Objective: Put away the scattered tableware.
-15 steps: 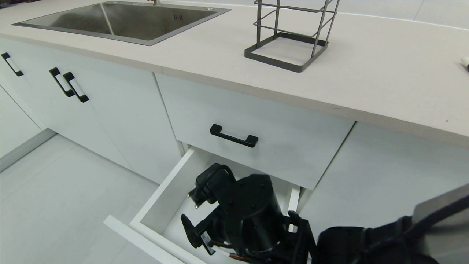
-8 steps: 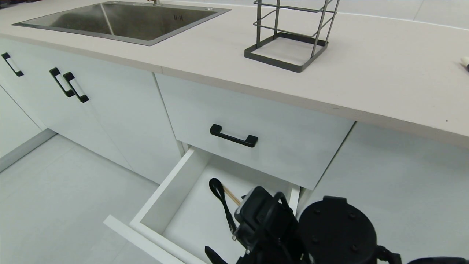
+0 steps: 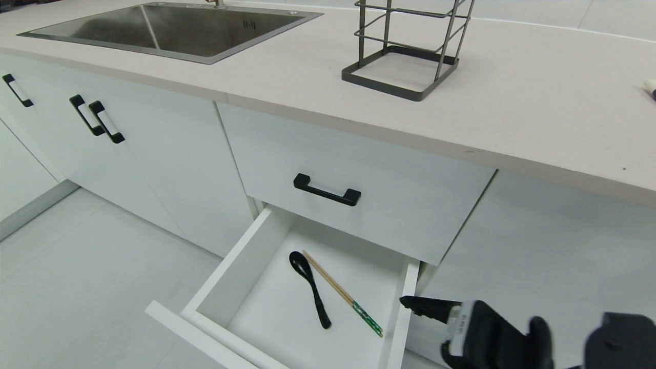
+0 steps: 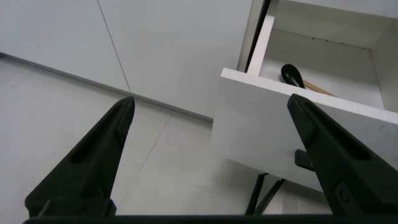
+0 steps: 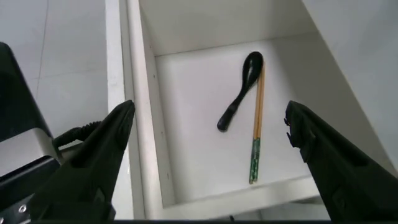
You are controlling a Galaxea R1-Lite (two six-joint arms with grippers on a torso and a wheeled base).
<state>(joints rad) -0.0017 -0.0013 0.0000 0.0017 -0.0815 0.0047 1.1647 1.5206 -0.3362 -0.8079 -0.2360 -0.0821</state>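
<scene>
Countertop [image 3: 512, 102] carries the sink [image 3: 169, 31] and a wire rack [image 3: 382, 86]. The lower drawer [image 3: 241, 261] beneath stands pulled out. Right gripper [image 5: 208, 115] hangs by the drawer's right wall, fingers spread wide, holding nothing. Left gripper [image 4: 211, 102] sits low outside the drawer front, likewise spread (nothing between its fingers). Chopsticks [image 3: 342, 293] and black spoon [image 3: 311, 289] lie side by side on the drawer floor, closest at the spoon's bowl.

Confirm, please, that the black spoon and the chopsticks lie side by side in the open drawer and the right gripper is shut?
Not quite: the right gripper is open, as the right wrist view shows. The black spoon and the chopsticks do lie side by side in the open drawer.
</scene>
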